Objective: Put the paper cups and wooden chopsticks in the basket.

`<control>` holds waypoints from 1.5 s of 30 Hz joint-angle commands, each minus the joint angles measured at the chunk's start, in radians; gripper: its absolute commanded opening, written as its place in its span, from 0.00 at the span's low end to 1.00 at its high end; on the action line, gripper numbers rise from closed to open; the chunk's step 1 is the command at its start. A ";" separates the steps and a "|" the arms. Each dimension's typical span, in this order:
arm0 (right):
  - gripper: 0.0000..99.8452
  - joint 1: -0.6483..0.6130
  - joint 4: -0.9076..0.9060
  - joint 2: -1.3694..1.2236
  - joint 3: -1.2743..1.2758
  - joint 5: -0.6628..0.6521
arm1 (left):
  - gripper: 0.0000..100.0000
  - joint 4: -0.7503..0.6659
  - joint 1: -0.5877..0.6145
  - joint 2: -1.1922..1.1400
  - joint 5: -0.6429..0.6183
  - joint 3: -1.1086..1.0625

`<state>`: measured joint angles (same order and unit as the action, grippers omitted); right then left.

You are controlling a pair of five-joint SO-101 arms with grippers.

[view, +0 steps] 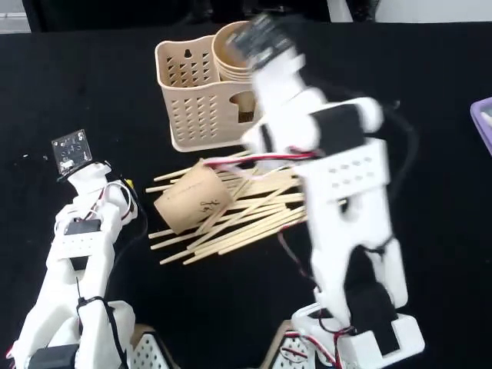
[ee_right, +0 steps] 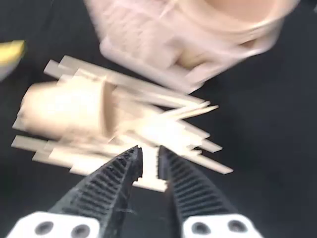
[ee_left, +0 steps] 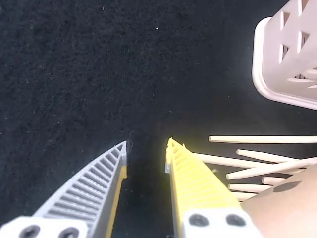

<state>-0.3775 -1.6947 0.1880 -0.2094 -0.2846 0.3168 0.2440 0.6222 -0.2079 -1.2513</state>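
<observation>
A beige slotted basket [view: 196, 108] [ee_left: 287, 59] [ee_right: 148, 34] stands at the back of the black table, with stacked paper cups [view: 234, 50] [ee_right: 237, 15] inside it. In front of it lies a pile of wooden chopsticks [view: 238, 215] [ee_left: 257, 158] [ee_right: 163, 124], and one paper cup [view: 192, 201] [ee_right: 64, 106] [ee_left: 292, 208] lies on its side on top. My right gripper [ee_right: 150, 148] hangs over the pile, slightly open and holding nothing. My left gripper [ee_left: 146, 144] [view: 127, 188] is open just left of the pile, with nothing between its fingers.
The right arm [view: 338, 177] reaches over the right side of the pile and hides part of the basket. A purple object [view: 483, 119] sits at the table's right edge. Bare black table lies to the left and far right.
</observation>
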 commanded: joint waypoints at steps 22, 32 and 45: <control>0.25 -0.230 0.640 0.024 0.610 0.046 | 0.14 -0.015 -0.015 0.028 0.011 0.016; 0.25 -0.261 0.640 0.024 0.608 0.046 | 0.14 -0.012 -0.015 0.028 0.011 0.012; 0.26 -0.204 0.758 -0.007 0.654 0.057 | 0.14 -0.009 -0.015 0.028 0.011 0.012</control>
<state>-0.6199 -0.9935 0.1834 0.4396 -0.2417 0.3168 0.2440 0.6222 -0.2079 -1.2513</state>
